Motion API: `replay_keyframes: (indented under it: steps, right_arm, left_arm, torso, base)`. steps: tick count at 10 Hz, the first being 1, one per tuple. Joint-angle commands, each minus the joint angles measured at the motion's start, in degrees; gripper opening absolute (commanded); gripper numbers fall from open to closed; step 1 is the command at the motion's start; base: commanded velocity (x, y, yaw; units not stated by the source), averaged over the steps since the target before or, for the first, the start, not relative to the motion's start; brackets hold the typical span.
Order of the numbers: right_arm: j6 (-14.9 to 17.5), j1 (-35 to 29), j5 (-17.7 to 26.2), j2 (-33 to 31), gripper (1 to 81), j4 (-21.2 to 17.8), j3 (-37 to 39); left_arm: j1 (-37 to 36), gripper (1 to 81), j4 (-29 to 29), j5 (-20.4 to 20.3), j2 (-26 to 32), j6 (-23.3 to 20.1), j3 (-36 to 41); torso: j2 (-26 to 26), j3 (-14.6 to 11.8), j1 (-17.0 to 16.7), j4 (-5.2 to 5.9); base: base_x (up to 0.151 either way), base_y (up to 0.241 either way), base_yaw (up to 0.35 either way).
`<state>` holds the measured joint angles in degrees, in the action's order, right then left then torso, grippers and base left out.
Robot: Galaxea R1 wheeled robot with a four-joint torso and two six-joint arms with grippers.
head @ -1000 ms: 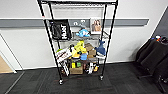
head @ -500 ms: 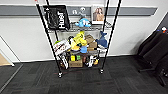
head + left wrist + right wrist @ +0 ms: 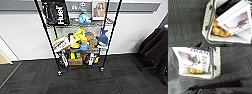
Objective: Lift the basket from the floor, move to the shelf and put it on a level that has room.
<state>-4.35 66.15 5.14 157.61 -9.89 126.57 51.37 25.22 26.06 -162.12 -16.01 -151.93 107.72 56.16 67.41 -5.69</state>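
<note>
One basket (image 3: 207, 23) is seen over carpet floor (image 3: 183, 22); one magazine (image 3: 195, 60) inside; one shelf (image 3: 77, 37) ahead; gripper states cannot be told.

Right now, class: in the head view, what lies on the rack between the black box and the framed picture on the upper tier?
In the head view, a small blue toy sits on the wire tier, between the black box and the framed picture.
</note>
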Motion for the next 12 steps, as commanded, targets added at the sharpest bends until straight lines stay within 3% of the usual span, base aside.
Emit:
replay_keyframes:
  steps: [1,3,4,6,7,12]
  right_arm:
    - [-0.04,-4.48,4.08,-0.87,81.1,-1.98,-0.64]
    - [-0.04,-5.1,4.08,-0.52,81.1,-2.07,-0.73]
    - [-0.04,-5.53,4.17,-0.52,81.1,-2.41,-0.9]
    - [-0.04,-7.12,5.75,-0.52,81.1,-3.82,-1.07]
    - [-0.04,-7.99,5.75,-0.43,81.1,-4.17,-1.25]
    - [-0.04,-12.66,6.11,0.8,81.1,-6.64,-0.99]
  left_arm:
    - [-7.11,81.1,-1.32,6.1,-1.37,0.1,-3.2]
    - [-7.11,81.1,-2.63,6.19,-4.0,0.1,-5.57]
    - [-7.37,81.1,-2.81,6.28,-4.87,0.1,-6.7]
    - [-7.99,81.1,-2.81,7.16,-5.15,0.1,-6.98]
    - [-8.17,81.1,-2.81,7.25,-5.15,0.1,-7.07]
    - [-9.84,81.1,-2.72,7.33,-4.97,0.1,-7.07]
  torso:
    - [5.51,0.0,3.54,0.0]
    - [9.36,0.02,5.97,0.0]
    - [11.26,3.37,7.17,0.0]
    - [14.51,5.73,9.2,0.0]
    - [16.2,3.08,10.27,0.0]
    - [24.57,4.89,15.5,-0.02]
  base:
    - [0.0,0.0,0.0]
    - [0.0,0.0,0.0]
    - [0.0,0.0,0.0]
    - [0.0,0.0,0.0]
    - [0.0,0.0,0.0]
    - [0.0,0.0,0.0]
